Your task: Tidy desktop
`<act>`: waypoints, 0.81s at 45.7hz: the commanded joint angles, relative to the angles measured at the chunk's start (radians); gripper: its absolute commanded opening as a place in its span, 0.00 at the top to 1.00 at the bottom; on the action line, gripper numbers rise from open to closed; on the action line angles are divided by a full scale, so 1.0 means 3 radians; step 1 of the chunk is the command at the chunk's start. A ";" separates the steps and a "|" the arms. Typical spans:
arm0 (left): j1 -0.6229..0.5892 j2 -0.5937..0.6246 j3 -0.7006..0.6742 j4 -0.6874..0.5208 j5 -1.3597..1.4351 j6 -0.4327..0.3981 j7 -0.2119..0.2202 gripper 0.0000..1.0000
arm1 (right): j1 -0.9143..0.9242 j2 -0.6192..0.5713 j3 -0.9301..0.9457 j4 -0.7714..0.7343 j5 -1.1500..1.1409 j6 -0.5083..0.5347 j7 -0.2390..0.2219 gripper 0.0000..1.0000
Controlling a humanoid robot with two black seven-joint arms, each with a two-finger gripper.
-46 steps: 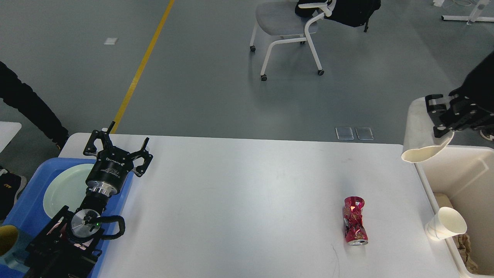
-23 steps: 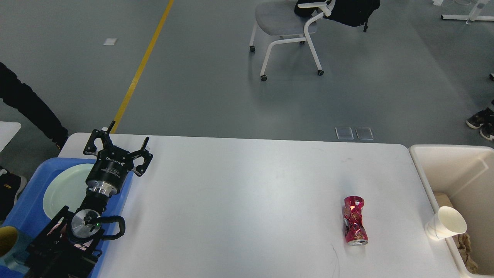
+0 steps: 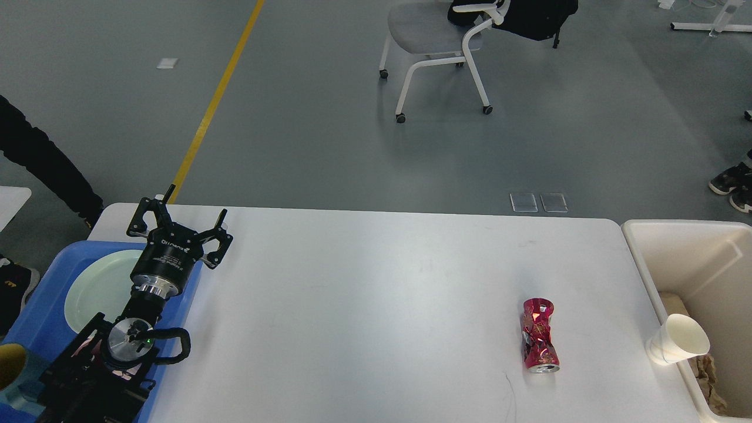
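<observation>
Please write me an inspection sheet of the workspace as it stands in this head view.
Surface: white desktop, mostly bare, faint scuffs.
Job's things: crushed red can lying on its side on the desktop's right part; paper cup tipped at the edge of the cream bin.
Clutter: blue tray at left holding a pale green plate; brown paper inside the bin.
Grippers: left gripper open, empty, over the tray's far edge; right gripper not in view.
Cables: black loop on the left arm.
Surroundings: grey floor, yellow line, white chair, people's shoes at right.
</observation>
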 commanded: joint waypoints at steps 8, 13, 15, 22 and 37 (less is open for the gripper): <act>0.0000 0.0000 0.0000 0.0000 0.0000 0.0000 0.0000 0.04 | -0.1171 0.0586 0.0652 -0.1216 -0.0005 -0.0008 0.0073 1.00; 0.0000 0.0000 0.0000 0.0000 0.0000 0.0000 0.0000 0.04 | -0.1427 0.0811 0.0678 -0.1446 0.0000 -0.0034 0.0114 1.00; 0.0000 0.0000 0.0000 0.0000 0.0000 0.0000 0.0000 0.04 | -0.1483 0.0888 0.0683 -0.1493 0.0000 -0.0069 0.0114 1.00; 0.0000 0.0000 0.0000 0.0000 0.0000 0.0000 0.0000 0.04 | -0.1637 0.1016 0.0765 -0.1503 0.0000 -0.0264 0.0114 1.00; 0.0000 0.0000 0.0000 0.0000 0.0000 0.0000 0.0000 0.04 | -0.1683 0.1036 0.0857 -0.1508 0.0000 -0.0295 0.0109 1.00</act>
